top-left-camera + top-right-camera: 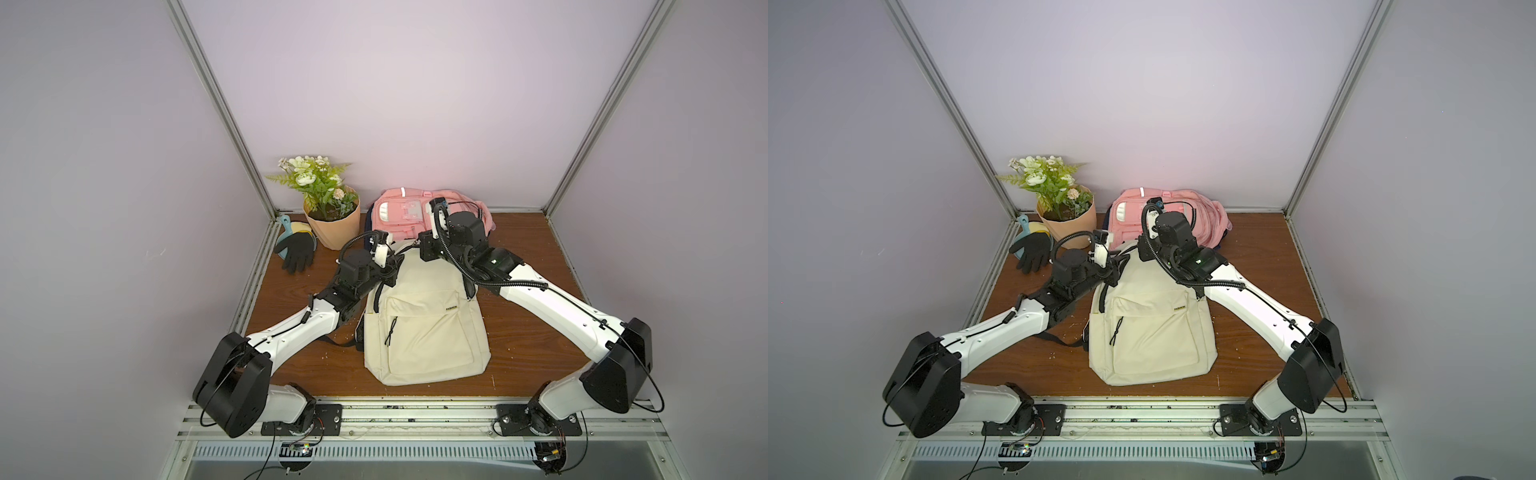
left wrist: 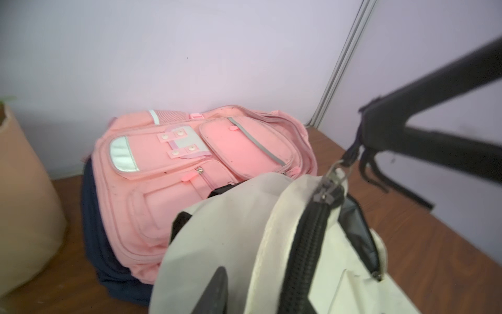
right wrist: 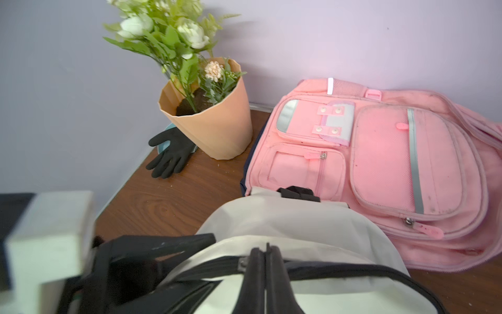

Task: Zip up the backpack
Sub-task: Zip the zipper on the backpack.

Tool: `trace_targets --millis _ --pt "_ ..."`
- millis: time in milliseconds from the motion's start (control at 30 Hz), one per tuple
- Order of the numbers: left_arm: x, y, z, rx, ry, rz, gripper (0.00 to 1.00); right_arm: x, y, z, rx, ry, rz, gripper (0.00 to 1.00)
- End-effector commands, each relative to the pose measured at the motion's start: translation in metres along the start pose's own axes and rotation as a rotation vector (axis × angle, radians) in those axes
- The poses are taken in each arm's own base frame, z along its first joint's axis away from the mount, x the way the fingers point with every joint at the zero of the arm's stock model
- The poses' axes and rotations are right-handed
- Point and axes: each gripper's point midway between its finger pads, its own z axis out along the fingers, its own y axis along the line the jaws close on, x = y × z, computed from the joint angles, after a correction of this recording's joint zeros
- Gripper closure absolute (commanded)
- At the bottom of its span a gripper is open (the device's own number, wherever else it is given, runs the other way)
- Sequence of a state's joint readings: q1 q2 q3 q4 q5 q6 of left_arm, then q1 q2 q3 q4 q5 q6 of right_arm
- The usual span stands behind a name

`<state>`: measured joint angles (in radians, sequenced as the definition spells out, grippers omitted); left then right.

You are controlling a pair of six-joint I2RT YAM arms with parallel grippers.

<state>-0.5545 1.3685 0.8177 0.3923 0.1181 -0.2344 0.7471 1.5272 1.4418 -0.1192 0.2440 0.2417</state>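
You had the cream backpack (image 1: 424, 328) flat on the worktop (image 1: 540, 332), roughly half zipped: right hand (image 3: 265, 255) clenched on the zipper pull (image 2: 351, 156) at the bag's top, the run toward the left hand (image 1: 395, 266) looked zipped, and I couldn't tell if that hand gripped.

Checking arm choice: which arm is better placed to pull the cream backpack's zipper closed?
Right. The right end effector is shut on the zipper pull; the left end effector stands open nearby.

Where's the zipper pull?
The zipper pull sits at the cream backpack's far end, mid-table beside the pink backpack, pinched in the right gripper; clearest in the left wrist view.
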Motion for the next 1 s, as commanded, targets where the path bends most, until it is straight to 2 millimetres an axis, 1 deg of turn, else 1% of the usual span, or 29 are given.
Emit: trace_targets --millis 0,133,200,233,300,333,400,467,567,667,767,800,867,900,933,967 --pt "-0.012 0.005 0.004 -0.014 -0.004 0.003 0.55 -0.060 0.030 -0.019 -0.098 -0.165 0.017 1.00" --pt "-0.017 0.003 0.010 -0.006 0.005 0.017 0.54 -0.059 0.043 -0.017 -0.131 -0.153 0.007 1.00" --pt "-0.020 0.002 0.011 -0.001 0.001 0.017 0.54 -0.057 0.046 -0.016 -0.133 -0.142 0.003 1.00" --pt "-0.022 0.002 0.010 -0.002 -0.005 0.015 0.55 -0.054 0.045 -0.014 -0.126 -0.135 0.003 1.00" --pt "-0.025 0.003 0.010 -0.006 -0.015 0.014 0.62 -0.051 0.038 -0.013 -0.088 -0.128 0.007 1.00" --pt "-0.025 0.004 0.010 -0.014 -0.015 0.013 0.67 -0.051 0.030 -0.013 -0.044 -0.130 0.011 1.00" --pt "-0.023 0.006 0.010 -0.021 -0.011 0.010 0.79 -0.051 0.007 -0.015 0.070 -0.140 0.041 1.00" --pt "-0.018 0.009 0.010 -0.032 0.000 0.004 0.86 -0.055 -0.013 -0.019 0.137 -0.151 0.059 1.00" --pt "-0.012 0.012 0.008 -0.042 0.005 -0.006 0.92 -0.060 -0.044 -0.021 0.218 -0.165 0.097 1.00" --pt "-0.007 0.014 0.004 -0.048 0.008 -0.010 0.94 -0.057 -0.081 -0.018 0.305 -0.155 0.136 1.00" --pt "-0.005 0.017 0.000 -0.060 0.006 -0.014 0.98 -0.052 -0.112 -0.016 0.375 -0.145 0.166 1.00" --pt "-0.004 0.018 -0.001 -0.060 0.006 -0.016 0.99 -0.052 -0.117 -0.016 0.384 -0.145 0.165 1.00" --pt "-0.003 0.019 -0.003 -0.061 0.003 -0.023 1.00 -0.051 -0.119 -0.015 0.388 -0.146 0.153 1.00" --pt "-0.004 0.019 -0.004 -0.060 0.000 -0.025 1.00 -0.051 -0.117 -0.014 0.375 -0.143 0.153 1.00" --pt "-0.004 0.018 -0.004 -0.056 0.000 -0.025 1.00 -0.050 -0.110 -0.012 0.340 -0.136 0.149 1.00" --pt "-0.003 0.017 -0.003 -0.049 0.003 -0.024 0.98 -0.050 -0.099 -0.009 0.288 -0.129 0.138 1.00"
